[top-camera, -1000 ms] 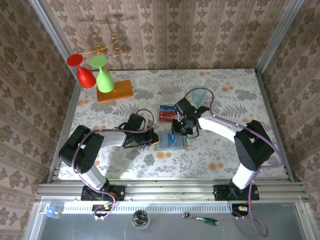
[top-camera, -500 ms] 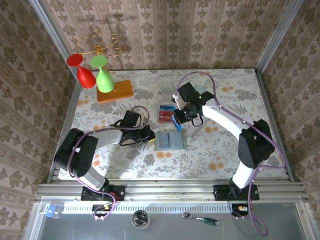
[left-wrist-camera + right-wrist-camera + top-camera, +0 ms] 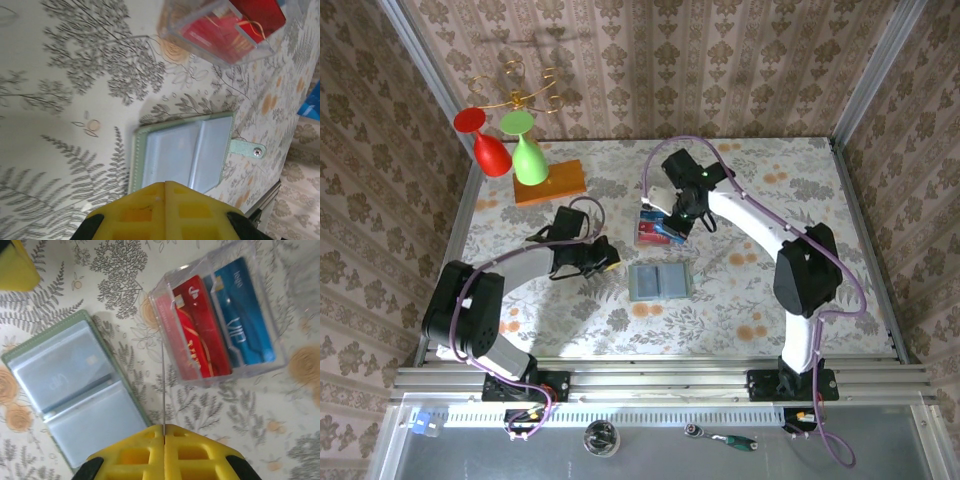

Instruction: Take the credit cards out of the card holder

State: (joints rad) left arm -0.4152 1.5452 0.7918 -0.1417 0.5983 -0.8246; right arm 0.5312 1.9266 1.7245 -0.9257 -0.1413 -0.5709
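Card holder (image 3: 660,281): open flat mid-table, long axis 9 to 3 o'clock from above; snap tab (image 3: 245,149) points to 3 o'clock in the left wrist view.
Writing: "VIP" on the blue card (image 3: 240,320); fainter "VIP" on a pale card (image 3: 60,380) behind the holder's cloudy pocket; smaller print unreadable.
Clear box (image 3: 161,305): near, at 12 o'clock of the holder; red card (image 3: 192,340) beside the blue.
Right gripper (image 3: 163,430): pinching a thin card (image 3: 163,385) seen edge-on, its face hidden.
Left gripper (image 3: 165,186): pads pressed together, bare, at 10 o'clock of the holder.

Bright, even light (soft shadows)
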